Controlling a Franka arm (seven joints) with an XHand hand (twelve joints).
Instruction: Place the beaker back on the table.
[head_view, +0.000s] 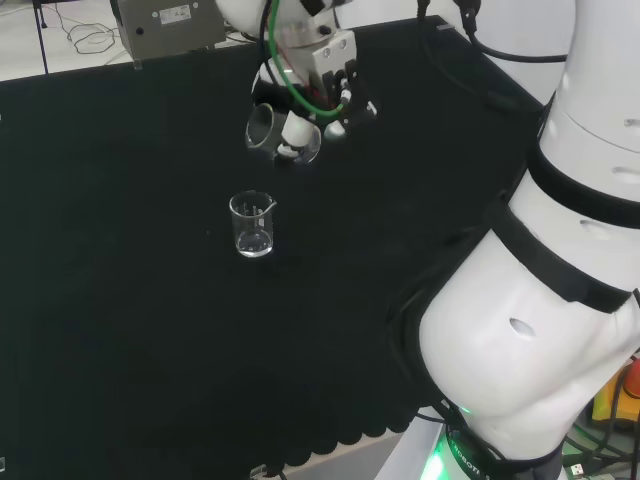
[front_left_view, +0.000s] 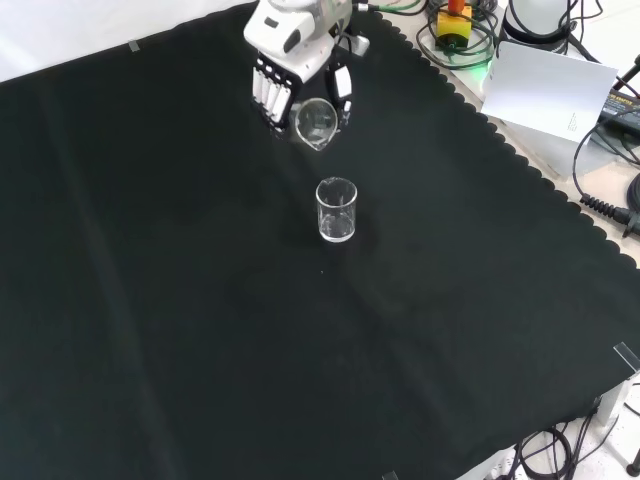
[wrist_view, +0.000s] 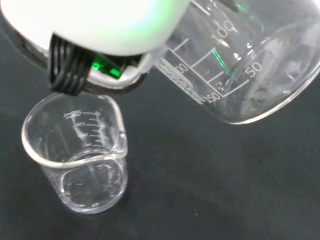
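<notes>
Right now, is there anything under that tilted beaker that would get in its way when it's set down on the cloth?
The hand holds the tilted beaker above the black cloth. A second beaker stands upright close by; in the wrist view it sits nearly beneath, so it could obstruct.

The cloth (front_left_view: 200, 330) over the bench is black and matt, slightly creased, with a scalloped edge on the right of the front view. 2 beakers are clear, glossy glass with white printed scale marks: the held beaker (wrist_view: 240, 65) catches bright reflections on its smooth wall, and the standing beaker (front_left_view: 336, 210) has a smooth rolled rim and a thick, shiny base. The hand (head_view: 320, 75) is white and black hard plastic, smooth and faintly glossy, with green cable running over it. The arm (head_view: 560, 280) has smooth, glossy white shells with black bands.
</notes>
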